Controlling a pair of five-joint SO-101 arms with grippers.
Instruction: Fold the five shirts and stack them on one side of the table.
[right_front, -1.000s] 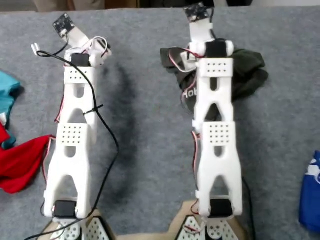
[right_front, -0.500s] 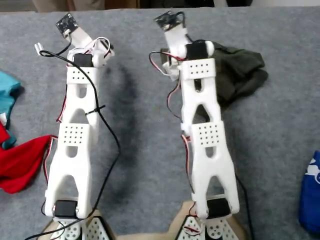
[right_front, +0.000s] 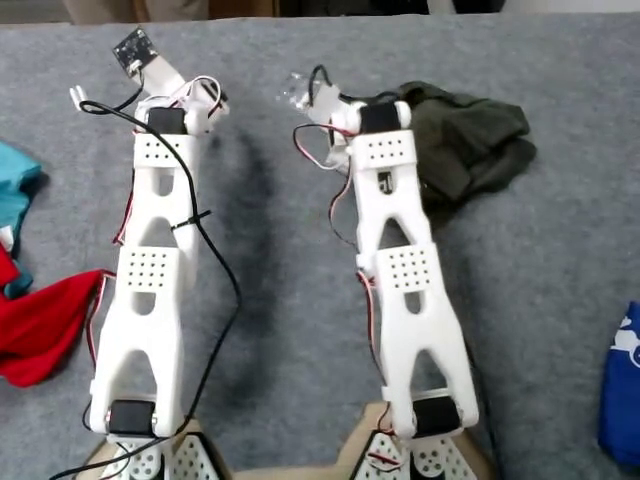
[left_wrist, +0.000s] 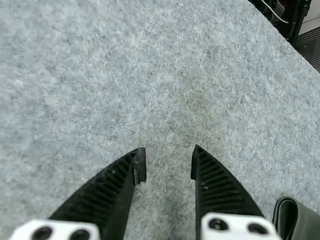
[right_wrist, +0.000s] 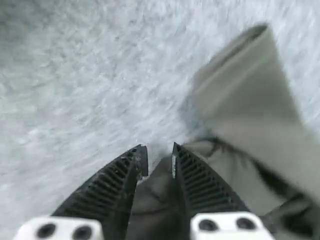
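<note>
On my overhead feed the grey felt table (right_front: 280, 300) looks fuzzy and matte from edge to edge. At the far left edge a teal shirt (right_front: 12, 190) pokes in as a soft rumpled lump. Below it a red shirt (right_front: 40, 325) lies in a loose, creased heap, its edge touching the side of the left arm (right_front: 150, 290). That arm is hard white plastic with perforated plates and triangular cut-outs, and a thin black cable (right_front: 215, 270) loops down its side.

From its wrist camera I see the left gripper (left_wrist: 167, 165): two black, ribbed, wedge-shaped fingers with a moderate gap, bare felt between them and nothing gripped.

Right of centre, the right arm (right_front: 405, 280) has the same white perforated build and leans toward the upper middle of the frame. Red and white wires (right_front: 315, 140) curl at its wrist.

On its wrist camera the right gripper (right_wrist: 159, 160) has its ribbed black fingers partly open, with a fold of the dark green shirt (right_wrist: 240, 125) between them. The cloth is smooth and limp, and one flap stands up toward the upper right of that frame. Overhead, this shirt (right_front: 470, 140) is a bunched, wrinkled mound in the upper right, tucked against the arm's wrist.

At the lower right edge a blue shirt (right_front: 622, 385) shows as a smooth slab of cloth, well apart from both arms.
</note>
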